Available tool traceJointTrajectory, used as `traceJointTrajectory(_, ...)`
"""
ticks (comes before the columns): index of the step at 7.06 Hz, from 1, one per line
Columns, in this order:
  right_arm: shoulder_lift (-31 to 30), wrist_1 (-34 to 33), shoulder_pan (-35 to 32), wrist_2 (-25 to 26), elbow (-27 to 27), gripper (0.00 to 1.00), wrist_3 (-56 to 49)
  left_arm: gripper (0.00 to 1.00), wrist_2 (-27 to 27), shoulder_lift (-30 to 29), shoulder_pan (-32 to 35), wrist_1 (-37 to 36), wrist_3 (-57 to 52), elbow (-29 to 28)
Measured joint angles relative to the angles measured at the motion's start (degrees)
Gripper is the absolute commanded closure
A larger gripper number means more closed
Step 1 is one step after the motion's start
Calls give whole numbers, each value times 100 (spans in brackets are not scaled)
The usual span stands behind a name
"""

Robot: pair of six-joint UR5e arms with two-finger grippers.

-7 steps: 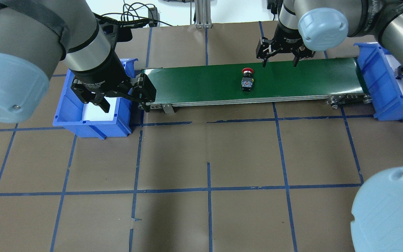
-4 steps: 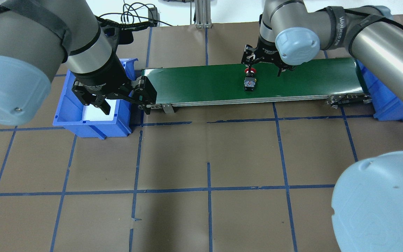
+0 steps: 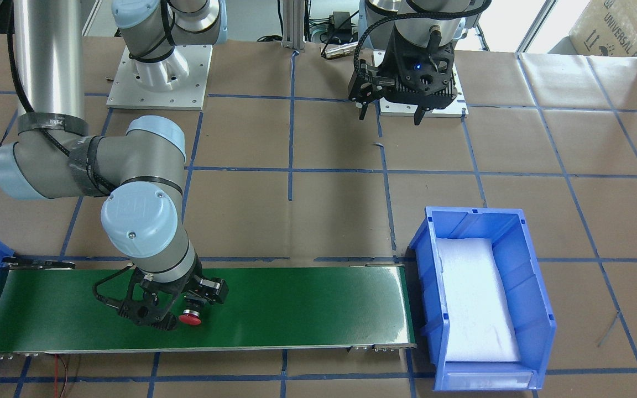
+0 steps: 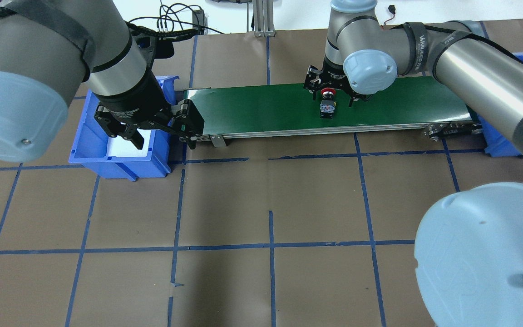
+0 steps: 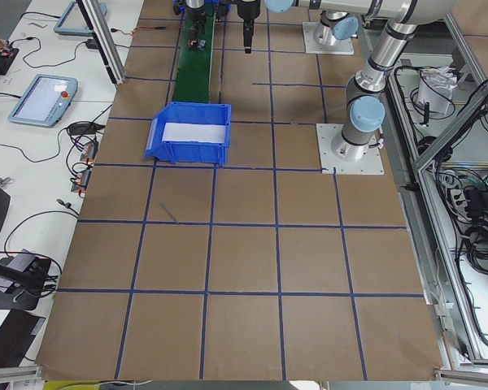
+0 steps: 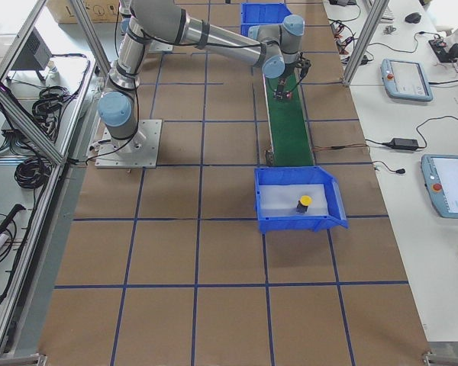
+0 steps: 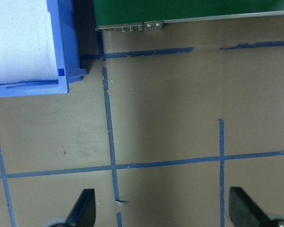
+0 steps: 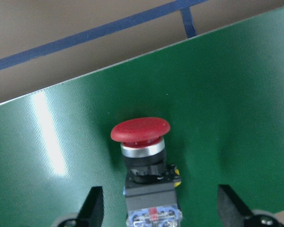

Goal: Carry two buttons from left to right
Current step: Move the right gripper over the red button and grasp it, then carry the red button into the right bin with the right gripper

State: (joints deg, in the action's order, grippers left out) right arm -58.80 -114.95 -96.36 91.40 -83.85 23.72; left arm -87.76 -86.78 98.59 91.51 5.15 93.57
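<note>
The left pincer (image 4: 165,138) hangs wide and empty, high over the brown worktop (image 4: 270,204), well away from the left blue bin (image 4: 120,165), which shows only white padding. From that bin the green belt (image 4: 252,109) runs rightward. Right of the belt's middle lies the red button (image 8: 142,156), on its side, its domed red cap on a silver collar pointing to the belt's far edge and its black-grey body towards the robot. The right pincer (image 8: 162,208) is low over it, spread, one finger on each side of the body with a gap at both. Bare belt lies open on every side of the button. In the right blue bin (image 6: 290,223) the yellow button (image 6: 304,203) sits on white padding
</note>
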Motion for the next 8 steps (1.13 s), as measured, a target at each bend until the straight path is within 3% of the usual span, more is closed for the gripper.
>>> traceJointTrajectory(1,61,26,12,4,-3,76,-28,0,-2,2,-1,7,-3,-5)
traceJointTrajectory(2,97,37,20,1,2,91,-47,0,-3,-14,-3,10,-4,-24)
traceJointTrajectory(5,21,176,76,18,194,91,-478,0,2,-20,-3,13,-4,-36)
traceJointTrajectory(8,-510,945,939,33,447,93,-2670,0,5,-9,1,13,3,-37)
